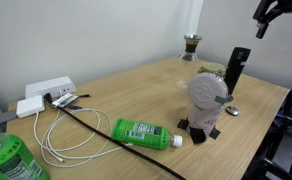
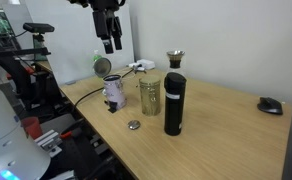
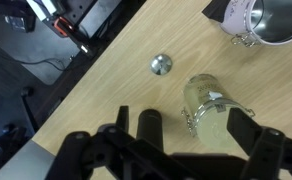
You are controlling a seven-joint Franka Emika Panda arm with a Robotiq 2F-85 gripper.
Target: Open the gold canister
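The gold canister stands upright mid-table between a pale pink canister with its lid open and a tall black cylinder. It is tan, with a wire clasp on its side. In the wrist view the canister lies below and between my fingers. In an exterior view it is mostly hidden behind the pink canister. My gripper is open and empty. It hangs high above the table in both exterior views, touching nothing.
A small round metal disc lies on the table near the front edge. An hourglass vessel with a dark top stands behind. A green bottle lies on its side among cables. A black mouse sits at the far end.
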